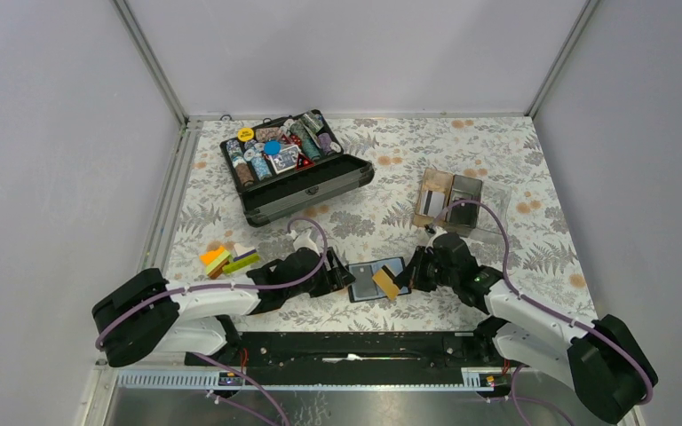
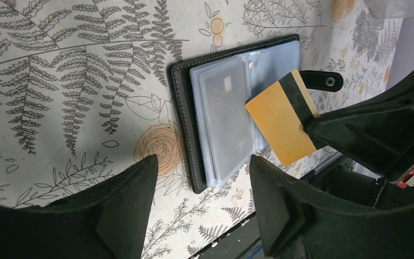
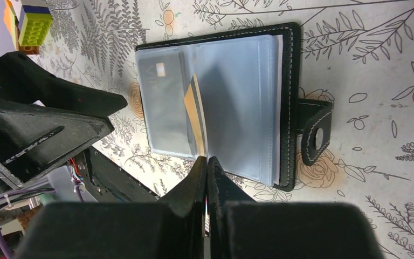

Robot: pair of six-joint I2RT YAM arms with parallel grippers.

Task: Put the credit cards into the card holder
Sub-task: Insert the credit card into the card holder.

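The small black folding card holder (image 1: 364, 282) lies open and flat on the table's near middle, blue-grey clear pockets facing up, white stitching along its edge. Its strap with a snap stud (image 3: 315, 132) sticks out sideways on the table. A pale grey card (image 3: 161, 102) with a small chip mark sits inside one pocket. Over the open pockets a yellow-orange plastic card with a dark stripe (image 2: 280, 121) is tilted, pinched at its striped end by the closed right gripper (image 3: 207, 162); its free corner reaches the middle of the holder (whether it touches a pocket cannot be told).
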